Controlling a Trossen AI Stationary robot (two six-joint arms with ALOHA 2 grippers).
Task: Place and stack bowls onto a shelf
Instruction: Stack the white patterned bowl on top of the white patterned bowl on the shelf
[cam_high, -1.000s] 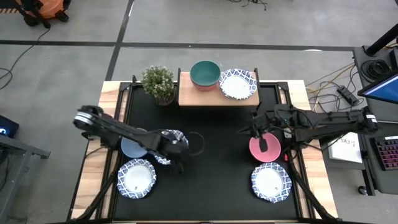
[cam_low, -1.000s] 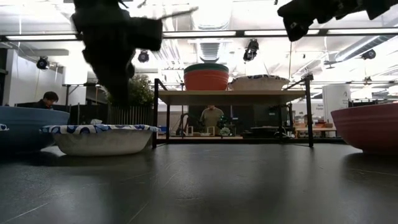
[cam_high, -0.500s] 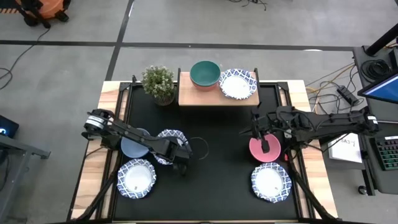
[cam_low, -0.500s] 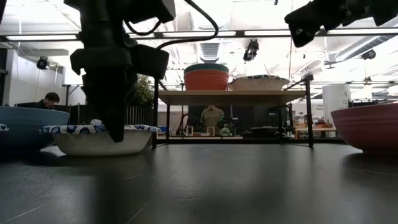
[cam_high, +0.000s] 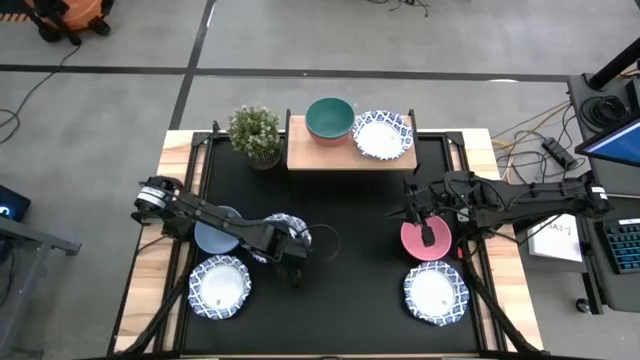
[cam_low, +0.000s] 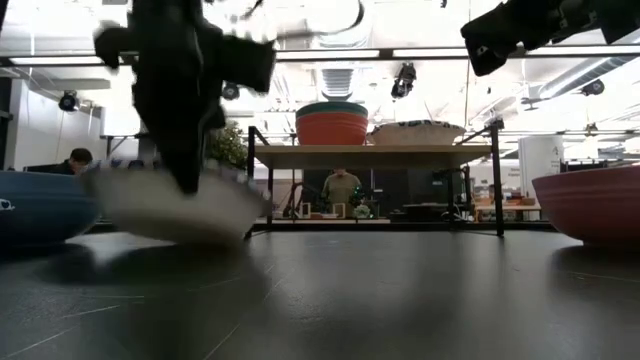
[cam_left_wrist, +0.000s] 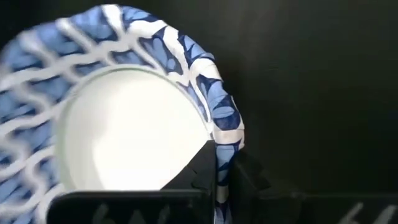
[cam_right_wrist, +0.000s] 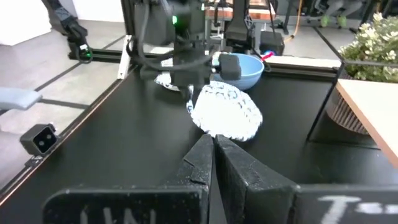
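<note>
My left gripper (cam_high: 297, 250) is shut on a white bowl with a blue patterned rim (cam_high: 282, 233), left of the table's middle. The bowl (cam_low: 170, 205) is tilted and low over the black mat. A grey-blue bowl (cam_high: 213, 236) and another patterned bowl (cam_high: 220, 287) rest on their bases to its left. My right gripper (cam_high: 421, 228) hangs shut over a pink bowl (cam_high: 430, 243) and touches nothing. The shelf (cam_high: 305, 152) at the far side carries a green bowl nested in a red one (cam_high: 329, 117), beside a patterned bowl (cam_high: 382, 133). My left gripper pinches the patterned bowl's rim (cam_left_wrist: 222, 146) on the side toward the table's front. One finger (cam_left_wrist: 200, 169) is inside the bowl and the other (cam_left_wrist: 250, 177) outside. The fingers come from above, pointing down. The bowl hangs tilted below them; whether its low edge still touches the mat I cannot tell.
A potted plant (cam_high: 254, 132) stands left of the shelf. One more patterned bowl (cam_high: 435, 292) sits near the front right. The black mat (cam_high: 350, 260) lies bare between the two arms and in front of the shelf. People show in the room behind.
My left gripper has come down over the patterned bowl's front rim, shut on it and risen. The bowl, which sat flat on the mat, is now tipped and raised, and has shifted slightly toward the table's right.
</note>
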